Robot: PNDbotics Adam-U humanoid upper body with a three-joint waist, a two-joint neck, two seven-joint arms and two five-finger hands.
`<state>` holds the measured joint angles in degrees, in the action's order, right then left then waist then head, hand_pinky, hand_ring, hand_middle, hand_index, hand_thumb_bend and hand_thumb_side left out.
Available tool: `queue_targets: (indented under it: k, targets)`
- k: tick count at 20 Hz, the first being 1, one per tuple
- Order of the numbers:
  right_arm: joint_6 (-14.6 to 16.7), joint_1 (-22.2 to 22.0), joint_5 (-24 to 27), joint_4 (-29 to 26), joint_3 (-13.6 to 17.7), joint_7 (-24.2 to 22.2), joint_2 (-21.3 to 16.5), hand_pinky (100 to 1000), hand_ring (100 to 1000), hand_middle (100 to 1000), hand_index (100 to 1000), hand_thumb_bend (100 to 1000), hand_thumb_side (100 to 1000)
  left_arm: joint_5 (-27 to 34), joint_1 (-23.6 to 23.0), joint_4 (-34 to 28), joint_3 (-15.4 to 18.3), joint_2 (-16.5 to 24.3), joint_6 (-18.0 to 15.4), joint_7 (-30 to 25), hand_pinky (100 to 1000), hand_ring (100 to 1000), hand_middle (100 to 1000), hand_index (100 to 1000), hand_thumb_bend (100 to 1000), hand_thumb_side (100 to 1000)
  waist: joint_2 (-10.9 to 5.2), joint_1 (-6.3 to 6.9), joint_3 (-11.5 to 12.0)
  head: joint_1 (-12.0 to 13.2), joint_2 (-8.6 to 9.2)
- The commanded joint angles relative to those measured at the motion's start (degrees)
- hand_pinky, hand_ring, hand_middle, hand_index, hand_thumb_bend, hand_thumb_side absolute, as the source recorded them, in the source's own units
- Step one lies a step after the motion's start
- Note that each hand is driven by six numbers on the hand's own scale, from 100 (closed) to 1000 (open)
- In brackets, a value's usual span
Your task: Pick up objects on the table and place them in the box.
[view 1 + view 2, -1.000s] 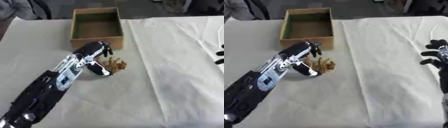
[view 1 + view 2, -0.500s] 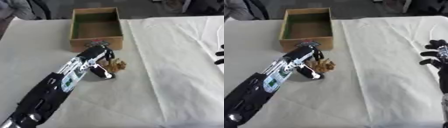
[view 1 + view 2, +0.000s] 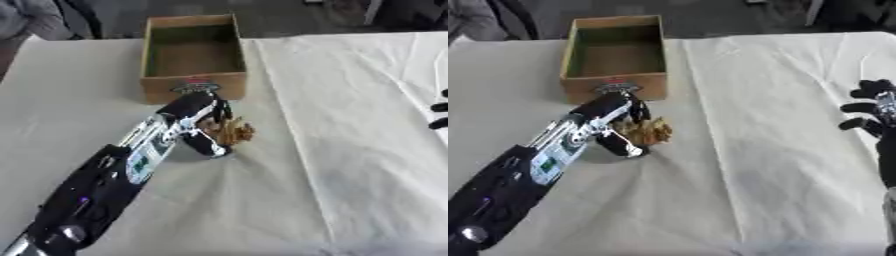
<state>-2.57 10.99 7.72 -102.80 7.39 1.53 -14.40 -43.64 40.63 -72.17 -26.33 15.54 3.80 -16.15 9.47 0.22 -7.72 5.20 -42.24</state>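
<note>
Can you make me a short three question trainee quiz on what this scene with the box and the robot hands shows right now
1. True or false: the wooden box already holds the brown object.
2. Which hand is at the brown object? A. left hand B. right hand
3. Fill in: the brown object lies on the white cloth, on the ____ side of the box, towards the robot.

Key: 1. False; the box looks empty and the object is outside it. 2. A; its fingers curl round the object, while the right hand waits open at the right edge. 3. near.
</note>
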Motion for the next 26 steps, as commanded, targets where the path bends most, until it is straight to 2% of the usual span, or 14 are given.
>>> queue_targets:
  k: [1,6,18,19,20,26]
  targets:
    - [0.1,0.3,0.4,-0.8,0.2,-0.1,-0.7,458,610,636,745,100,673,0.3,0.8,0.3,0.4,0.4,0.0,0.0,533,646,456,674,538,111,-0.82,-0.1,0.0,0.1,0.02]
    - [0.1,0.3,0.4,-0.7,0.2,-0.1,-0.7,458,610,636,745,100,673,1.3,0.8,0.2,0.7,0.6,0.4,-0.5,511,616,421,644,470,100,-0.88,-0.04,0.0,0.0,-0.02]
    - [0.1,0.3,0.4,-0.7,0.2,-0.1,-0.7,459,610,636,745,100,673,2.3,0.6,-0.6,1.2,1.1,1.1,0.8,409,496,270,489,285,100,-0.94,0.04,0.1,-0.2,-0.13]
    - [0.1,0.3,0.4,-0.7,0.2,-0.1,-0.7,459,610,636,745,100,673,2.3,0.6,-0.8,1.2,1.2,1.1,1.0,405,490,261,480,240,100,-0.94,0.04,0.1,-0.3,-0.13]
    - [0.1,0.3,0.4,-0.7,0.2,-0.1,-0.7,459,610,636,745,100,674,2.3,0.6,-1.0,1.3,1.3,1.2,1.2,403,488,259,477,276,100,-0.96,0.04,0.1,-0.3,-0.12]
    - [0.1,0.3,0.4,-0.7,0.3,-0.1,-0.8,459,610,635,745,100,674,2.0,0.6,-3.6,2.2,2.1,1.6,1.2,401,480,247,466,265,100,-1.08,0.11,0.1,-0.4,-0.06]
